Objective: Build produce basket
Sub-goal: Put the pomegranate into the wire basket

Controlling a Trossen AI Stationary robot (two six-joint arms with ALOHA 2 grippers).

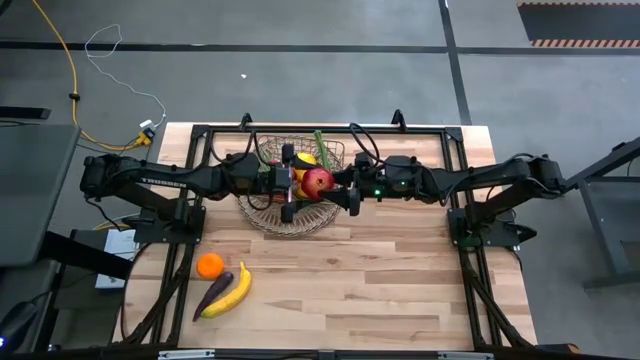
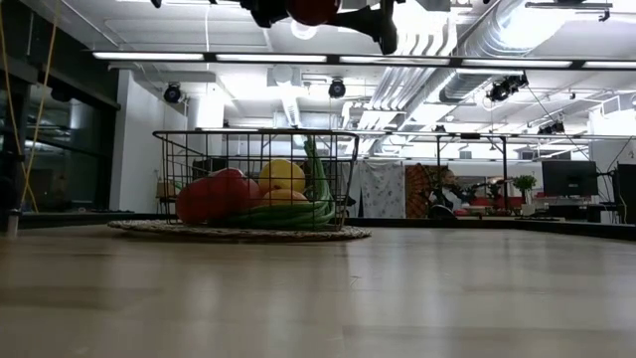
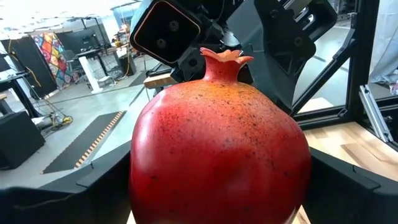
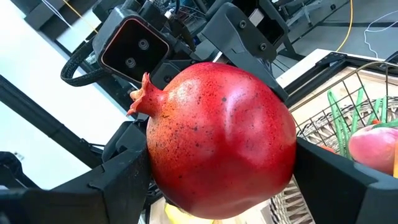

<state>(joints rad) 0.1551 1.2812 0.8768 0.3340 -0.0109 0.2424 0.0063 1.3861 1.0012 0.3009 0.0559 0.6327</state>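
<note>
Gripping from left: left gripper, fingers wide around round, speckled red pomegranate. Clamping opposite side: right gripper. Fruit aloft over wire-mesh basket; orange, eggplant, banana near-left on wooden table.

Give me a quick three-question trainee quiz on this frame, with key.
1. True or false: the round red pomegranate lies inside the wire-mesh basket.
2. Which produce lies on the wooden table, outside the basket? A) round orange, purple eggplant, yellow banana; B) lemon, green beans; C) carrots, chilli.
3. Where do the left gripper and right gripper meet?
Key: 1 false, both grippers hold it in the air; 2 A; 3 above the basket.
</note>
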